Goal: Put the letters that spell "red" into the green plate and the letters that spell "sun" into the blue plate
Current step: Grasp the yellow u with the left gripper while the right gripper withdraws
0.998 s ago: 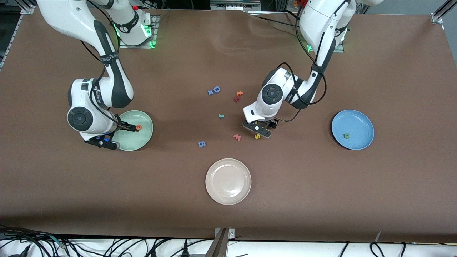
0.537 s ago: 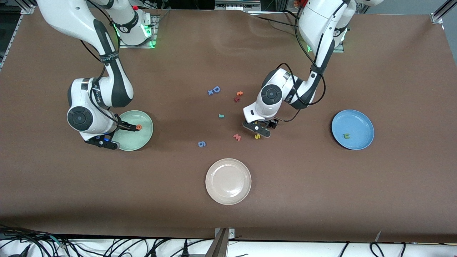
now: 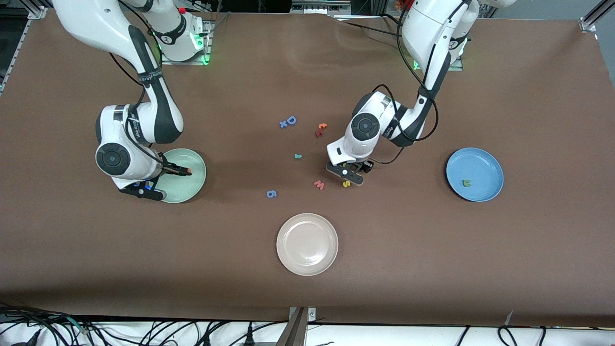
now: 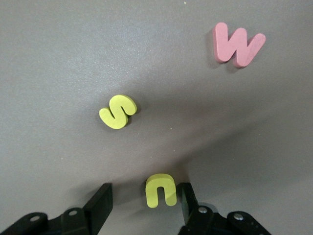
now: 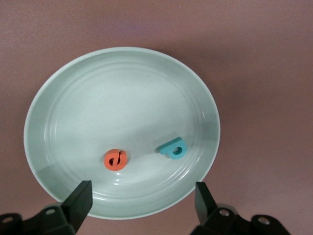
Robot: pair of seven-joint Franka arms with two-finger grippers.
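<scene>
My left gripper [image 4: 145, 193] is low over the table's middle, open around the yellow "u" [image 4: 161, 190]. One finger [image 4: 188, 200] stands right beside the letter and the other is apart from it. The yellow "s" [image 4: 118, 111] lies just past the fingertips, and in the front view the "s" [image 3: 346, 183] peeks out from under that hand. The dark green "n" [image 3: 465, 182] lies in the blue plate [image 3: 485, 161]. My right gripper [image 5: 142, 196] hangs open and empty over the green plate [image 5: 63, 98], which holds the orange "e" [image 5: 115, 159] and teal "d" [image 5: 173, 149]. The teal "r" [image 3: 298, 156] lies on the table.
A pink "w" [image 3: 319, 184] lies beside the "s". A blue "g" [image 3: 271, 193], a blue "D" [image 3: 291, 120] with a small "x", and two red-orange letters [image 3: 320, 129] are scattered mid-table. A beige plate [image 3: 307, 244] sits nearer the camera.
The left gripper's fingers have drawn closer together around the yellow "u". The right arm has shifted slightly over the green plate, still open.
</scene>
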